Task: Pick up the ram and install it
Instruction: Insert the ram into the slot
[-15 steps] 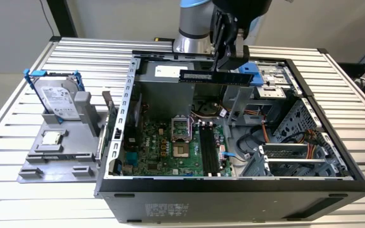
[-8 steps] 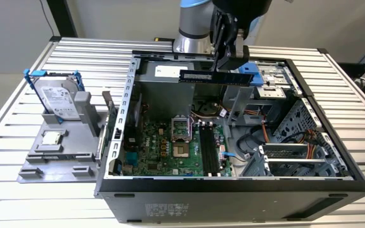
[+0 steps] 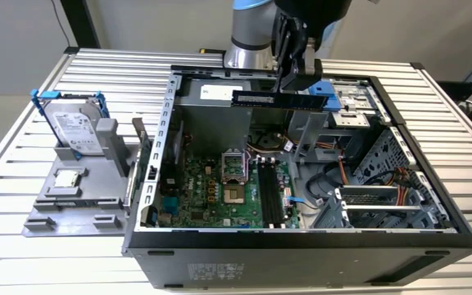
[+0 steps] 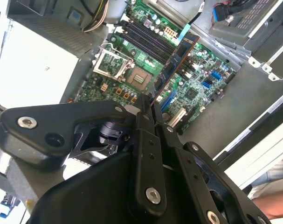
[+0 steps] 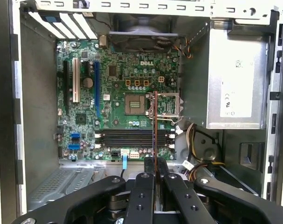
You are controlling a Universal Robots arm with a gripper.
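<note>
My gripper (image 3: 295, 85) is shut on the ram (image 3: 277, 99), a long thin stick with dark chips that hangs level in the air above the open computer case (image 3: 170, 123), over its rear half. In the second wrist view the ram (image 4: 176, 58) sticks out from the black fingers (image 4: 146, 116) over the green motherboard (image 4: 197, 88). In the first wrist view the ram (image 5: 155, 123) shows edge-on, standing crosswise above the black memory slots (image 5: 132, 138). Those memory slots (image 3: 270, 195) lie well below the stick, beside the processor socket.
A silver hard drive in a blue bracket (image 3: 72, 126) and a small square processor chip (image 3: 66, 179) sit on a grey fixture (image 3: 96, 215) at the exterior view's left. Inside the case are an open processor socket (image 3: 233, 172), cables (image 3: 334, 178) and a drive cage (image 3: 375, 206).
</note>
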